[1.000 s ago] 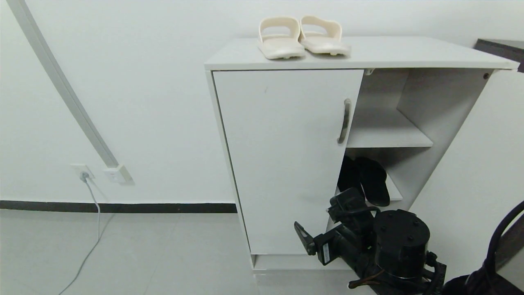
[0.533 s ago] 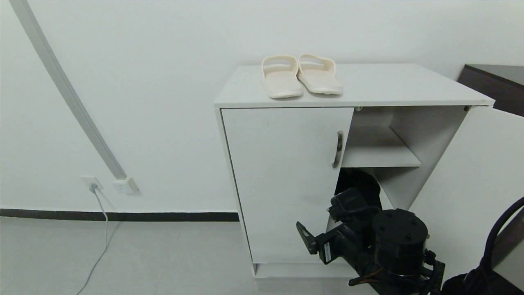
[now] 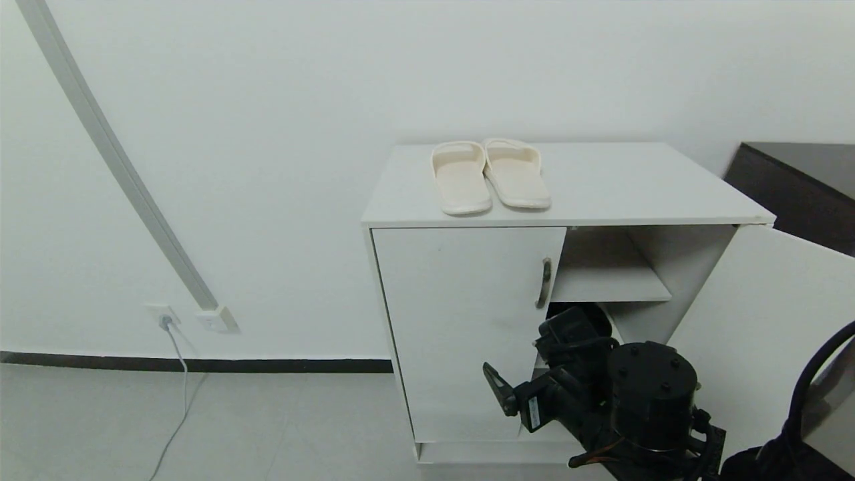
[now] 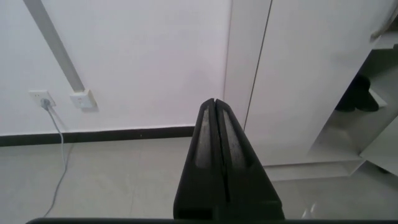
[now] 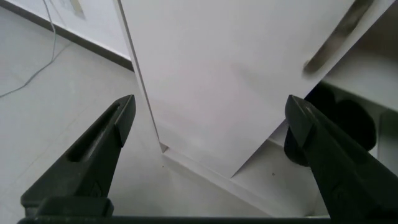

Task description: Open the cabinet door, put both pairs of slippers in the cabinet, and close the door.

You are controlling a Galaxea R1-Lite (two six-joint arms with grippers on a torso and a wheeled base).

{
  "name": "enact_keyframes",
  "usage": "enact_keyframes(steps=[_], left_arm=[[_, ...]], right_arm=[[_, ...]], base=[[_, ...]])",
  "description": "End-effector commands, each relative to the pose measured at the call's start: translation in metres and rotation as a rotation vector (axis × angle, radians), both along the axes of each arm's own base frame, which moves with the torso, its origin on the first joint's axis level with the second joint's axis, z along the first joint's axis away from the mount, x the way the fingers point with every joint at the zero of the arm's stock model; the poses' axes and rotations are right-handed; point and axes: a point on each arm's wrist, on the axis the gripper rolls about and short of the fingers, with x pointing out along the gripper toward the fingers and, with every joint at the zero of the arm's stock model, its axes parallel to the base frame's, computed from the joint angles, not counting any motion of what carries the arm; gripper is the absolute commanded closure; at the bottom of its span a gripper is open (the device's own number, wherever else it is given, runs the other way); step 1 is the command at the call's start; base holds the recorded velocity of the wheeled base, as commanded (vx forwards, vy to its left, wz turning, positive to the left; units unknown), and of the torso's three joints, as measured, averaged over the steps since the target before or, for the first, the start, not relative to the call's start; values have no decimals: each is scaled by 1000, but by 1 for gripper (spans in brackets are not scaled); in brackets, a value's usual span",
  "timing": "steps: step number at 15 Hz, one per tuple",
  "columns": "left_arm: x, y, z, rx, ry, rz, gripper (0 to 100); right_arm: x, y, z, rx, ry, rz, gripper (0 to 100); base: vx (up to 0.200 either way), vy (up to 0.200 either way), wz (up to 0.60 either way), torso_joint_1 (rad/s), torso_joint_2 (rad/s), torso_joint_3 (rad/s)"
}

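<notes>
Atop the cabinet (image 3: 634, 180), cream slippers (image 3: 491, 175), inside, black pair (image 4: 359, 94)

we see the cabinet (image 3: 601, 184) as white laminated board, smooth and matt. on top of the cabinet the cream slippers (image 3: 491, 175) look like moulded rubbery foam, matt too. the handle (image 3: 544, 282) on the cabinet's front looks like brushed metal. the black slippers (image 4: 359, 93) inside the cabinet look matt. the floor (image 3: 267, 427) beside the cabinet is smooth, faintly glossy tile.
</notes>
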Motion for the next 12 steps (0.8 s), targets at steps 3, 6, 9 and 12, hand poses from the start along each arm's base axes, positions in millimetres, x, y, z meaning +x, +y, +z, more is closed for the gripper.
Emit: enact_keyframes(steps=[3,6,9,12], left_arm=[[0,0,0,0,1,-1,100],[0,0,0,0,2,0,100],[0,0,0,0,2,0,100],[0,0,0,0,1,0,100]], right_arm=[[0,0,-1,-3,0,1,0],[0,0,-1,-3,0,1,0],[0,0,-1,-3,0,1,0],[0,0,-1,-3,0,1,0]], base=[[0,0,0,204,-520,-308],[0,0,0,225,-536,-317],[0,0,0,241,-561,-323],[0,0,0,266,-592,-336]])
